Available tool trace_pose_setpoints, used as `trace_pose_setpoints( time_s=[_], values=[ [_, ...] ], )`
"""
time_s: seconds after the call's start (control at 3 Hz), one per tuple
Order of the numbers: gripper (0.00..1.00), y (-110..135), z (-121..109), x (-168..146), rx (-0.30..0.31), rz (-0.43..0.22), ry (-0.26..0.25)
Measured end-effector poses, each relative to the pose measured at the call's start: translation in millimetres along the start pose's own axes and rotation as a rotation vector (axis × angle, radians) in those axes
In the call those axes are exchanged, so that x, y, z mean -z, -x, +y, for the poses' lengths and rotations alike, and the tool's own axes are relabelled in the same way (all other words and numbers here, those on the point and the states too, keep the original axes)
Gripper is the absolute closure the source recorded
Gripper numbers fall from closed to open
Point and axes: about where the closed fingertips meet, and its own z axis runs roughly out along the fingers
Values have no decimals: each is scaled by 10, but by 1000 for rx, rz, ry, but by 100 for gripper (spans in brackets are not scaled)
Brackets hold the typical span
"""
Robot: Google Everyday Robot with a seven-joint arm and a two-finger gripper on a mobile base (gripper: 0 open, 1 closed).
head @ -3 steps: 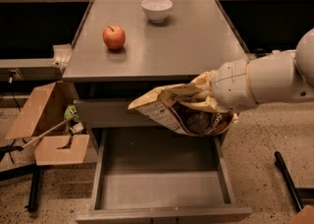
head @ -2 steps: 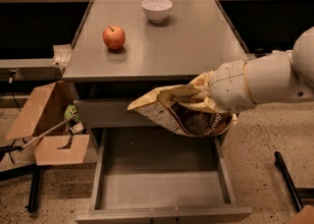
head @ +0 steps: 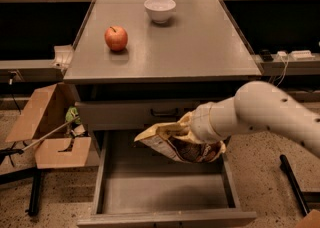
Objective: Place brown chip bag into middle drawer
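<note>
The brown chip bag is crumpled, dark brown with tan-yellow edges. My gripper is shut on it, at the end of my white arm that reaches in from the right. The bag hangs above the open middle drawer, over its back half and slightly right of centre, not touching the grey floor. The fingers are mostly hidden by the bag's folds.
A red apple and a white bowl sit on the grey cabinet top. A shut drawer with a black handle is just above the open one. An open cardboard box stands on the floor at left.
My arm has moved left and down with the bag, carrying it further over the open drawer. The apple and bowl have not moved.
</note>
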Motion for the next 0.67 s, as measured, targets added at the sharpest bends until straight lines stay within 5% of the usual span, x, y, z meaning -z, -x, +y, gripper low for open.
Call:
trace_pose_setpoints(
  time_s=[0.33,0.67],
  values=[
    [100,-542,207,-701,-103,46,6],
    [100,-566,115,-789,-122,37,-39]
  ],
)
